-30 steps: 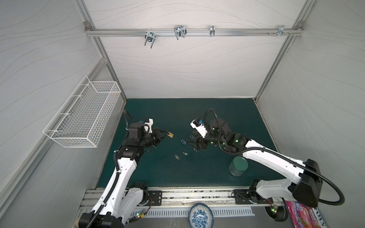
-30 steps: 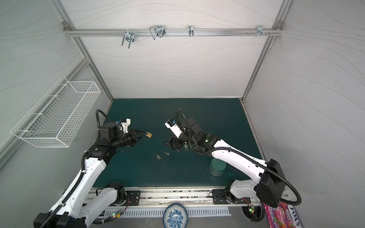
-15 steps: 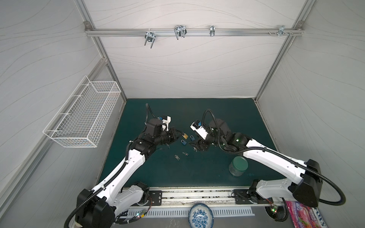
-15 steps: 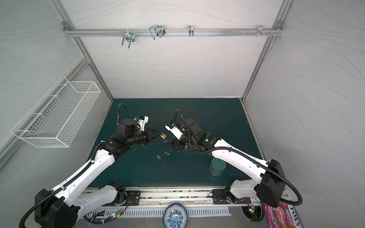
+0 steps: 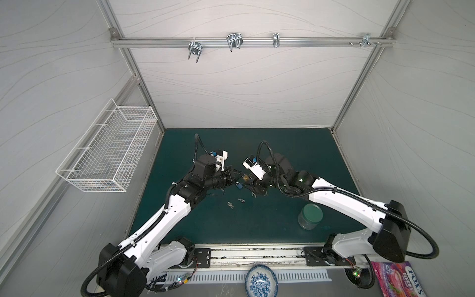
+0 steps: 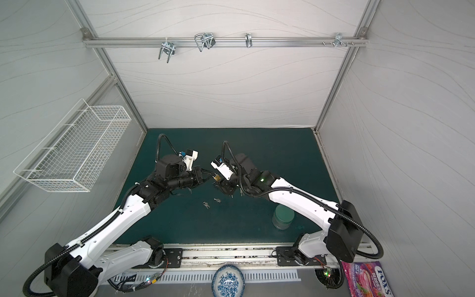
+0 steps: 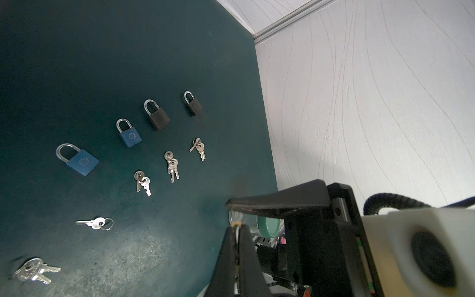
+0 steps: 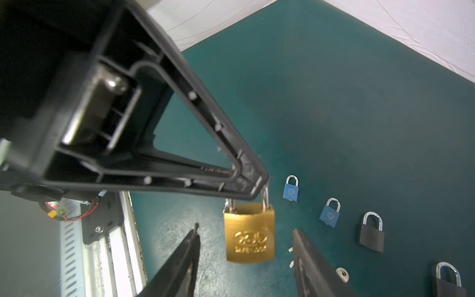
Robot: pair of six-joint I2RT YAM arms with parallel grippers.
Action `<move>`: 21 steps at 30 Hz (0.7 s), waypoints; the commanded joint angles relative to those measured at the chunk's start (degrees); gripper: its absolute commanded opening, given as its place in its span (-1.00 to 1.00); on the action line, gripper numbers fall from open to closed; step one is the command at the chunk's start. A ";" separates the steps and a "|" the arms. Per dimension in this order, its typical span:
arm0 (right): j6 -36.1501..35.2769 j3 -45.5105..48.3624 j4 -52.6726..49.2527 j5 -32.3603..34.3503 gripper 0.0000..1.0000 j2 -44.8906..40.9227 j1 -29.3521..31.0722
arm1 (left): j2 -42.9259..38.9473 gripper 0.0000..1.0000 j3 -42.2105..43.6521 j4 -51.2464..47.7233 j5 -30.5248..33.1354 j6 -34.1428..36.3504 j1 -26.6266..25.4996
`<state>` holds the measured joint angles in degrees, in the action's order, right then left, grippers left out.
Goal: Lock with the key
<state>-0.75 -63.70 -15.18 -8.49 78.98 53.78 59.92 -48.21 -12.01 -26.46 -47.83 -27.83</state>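
Swinging in from the left edge of the bench, the left arm has carried its load to the middle, where the right arm waits with its jaws narrower than a second ago. The left tool (image 7: 236, 231) is pinched tight on the shackle of the brass padlock (image 5: 246, 177), which hangs clear of the bench. The right tool (image 8: 245, 231) stands half wide, one finger on either side of the padlock's body and not yet touching it.

This looks like a handover: the right tool must close squarely on the brass body before the left lets go of the shackle. Neither tool holds a key, so one must then be fetched. Whether the shackle is already pressed home cannot be told.

A wire basket (image 5: 108, 154) hangs on the left wall, well out of the way. Two key bunches (image 5: 230, 205) lie toward the front of the bench, just below the meeting tools. Blue and black padlocks (image 8: 371, 235) lie in a row a little to one side of the brass one, so a dropped lock would land near them. A green-lidded jar (image 5: 310, 216) stands near the front right, under the right arm.
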 commanded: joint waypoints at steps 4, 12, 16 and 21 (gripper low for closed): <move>0.59 -1.12 2.72 -0.67 -0.01 0.73 0.36 | -0.87 -1.00 -0.97 2.63 0.71 -0.46 -0.47; 1.05 -1.33 3.87 -0.05 -0.13 0.79 0.33 | -0.08 -1.00 -1.32 3.01 -0.03 -0.37 -0.57; 0.95 -1.25 3.88 -0.08 -0.27 1.15 0.36 | -0.35 -1.00 -0.93 2.69 0.27 -0.07 -0.61; 1.11 -1.17 3.78 -0.13 -0.43 1.07 0.36 | -0.29 -1.00 -0.82 2.98 0.19 -0.25 -0.60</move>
<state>0.67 -63.70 -12.43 -8.64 79.75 53.78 59.83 -48.18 -11.99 -26.28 -48.03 -28.21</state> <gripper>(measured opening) 0.294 0.048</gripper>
